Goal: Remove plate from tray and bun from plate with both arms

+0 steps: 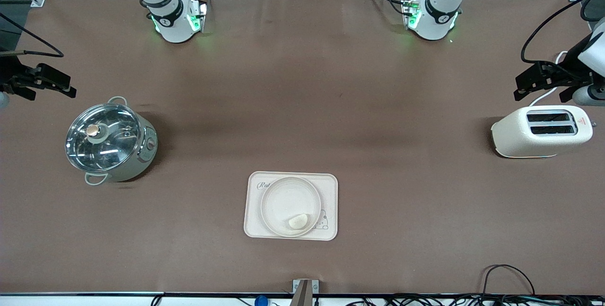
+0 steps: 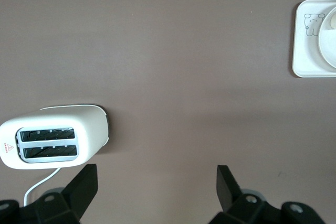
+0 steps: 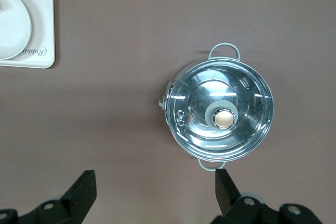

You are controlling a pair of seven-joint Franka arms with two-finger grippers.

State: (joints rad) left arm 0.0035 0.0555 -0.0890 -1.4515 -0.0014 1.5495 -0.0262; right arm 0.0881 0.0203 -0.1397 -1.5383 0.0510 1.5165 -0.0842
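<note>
Bun [image 1: 298, 222] sits in plate [image 1: 290, 206] on tray [image 1: 331, 202]. I see left gripper [image 1: 529, 81] spread wide above toaster [image 1: 541, 132], right gripper [image 1: 52, 83] spread wide near pot [image 1: 109, 139]; both arms cut off.

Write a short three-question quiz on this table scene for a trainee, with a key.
1. True or false: the bun lies on the plate.
2. The plate rests on: A) the pot's lid B) the rabbit tray C) the toaster.
3. Which gripper hangs above the toaster?

Key:
1. True.
2. B.
3. The left gripper, open; the right gripper, open too, hangs near the pot.
</note>
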